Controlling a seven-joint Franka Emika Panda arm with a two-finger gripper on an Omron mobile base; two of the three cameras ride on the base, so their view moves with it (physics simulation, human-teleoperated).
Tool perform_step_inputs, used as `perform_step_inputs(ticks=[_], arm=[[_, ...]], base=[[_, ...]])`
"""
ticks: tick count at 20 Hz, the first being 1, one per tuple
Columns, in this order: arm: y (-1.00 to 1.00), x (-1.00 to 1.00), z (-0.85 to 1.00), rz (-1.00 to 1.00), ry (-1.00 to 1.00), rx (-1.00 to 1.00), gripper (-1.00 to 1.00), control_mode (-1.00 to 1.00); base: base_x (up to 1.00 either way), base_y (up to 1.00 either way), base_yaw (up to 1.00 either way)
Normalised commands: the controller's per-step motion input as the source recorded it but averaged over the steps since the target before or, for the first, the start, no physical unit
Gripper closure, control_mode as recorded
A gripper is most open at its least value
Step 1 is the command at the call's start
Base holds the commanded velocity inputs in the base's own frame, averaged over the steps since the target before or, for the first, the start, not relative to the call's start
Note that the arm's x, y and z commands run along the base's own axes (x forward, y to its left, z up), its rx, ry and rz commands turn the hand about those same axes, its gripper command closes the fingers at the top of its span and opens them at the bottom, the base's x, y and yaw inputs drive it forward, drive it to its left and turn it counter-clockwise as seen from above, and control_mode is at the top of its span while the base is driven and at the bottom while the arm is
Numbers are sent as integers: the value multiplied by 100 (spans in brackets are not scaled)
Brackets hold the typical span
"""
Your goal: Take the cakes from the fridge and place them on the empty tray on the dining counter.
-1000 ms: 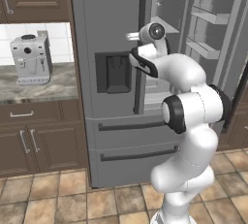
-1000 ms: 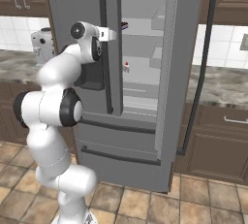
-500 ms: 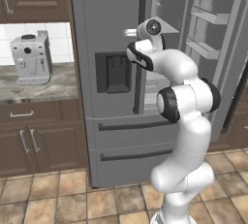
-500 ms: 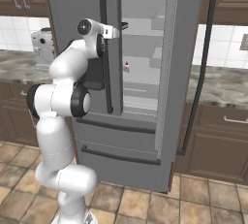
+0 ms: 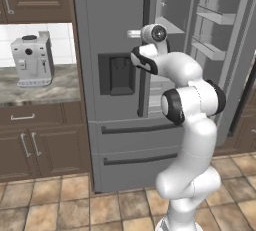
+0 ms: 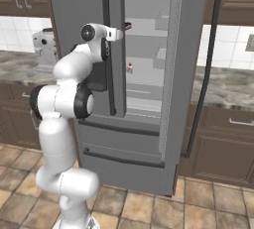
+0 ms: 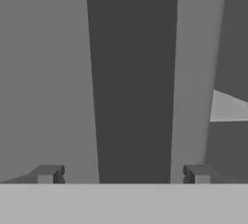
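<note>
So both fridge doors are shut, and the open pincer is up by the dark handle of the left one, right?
Not quite: the right door of the fridge stands open, as the left base view shows. The open pincer is indeed at the left door's dark handle.

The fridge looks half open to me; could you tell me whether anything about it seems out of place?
Nothing stands out. The fridge has its right door swung open and its left door shut, with the open hand straddling the left door's handle.

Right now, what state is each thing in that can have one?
Fridge: right door swung open, left door closed, both drawers shut.
Gripper: open, fingers straddling the left door's dark handle, holding nothing.
White cake: on a fridge shelf.
</note>
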Motion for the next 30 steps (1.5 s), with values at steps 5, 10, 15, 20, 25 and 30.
perform_step_inputs(ticks=[5,10,15,20,25,30], arm=[[0,80,-1,0,0,0,100,-100],[2,-15,17,0,6,0,100,-100],[16,-92,45,1,17,0,100,-100],[41,-100,35,0,18,0,100,-100],[70,-100,8,0,16,5,100,-100],[90,-100,0,0,2,2,100,-100]], base=[[0,0,0],[0,0,0],[0,0,0],[0,0,0],[0,0,0],[0,0,0]])
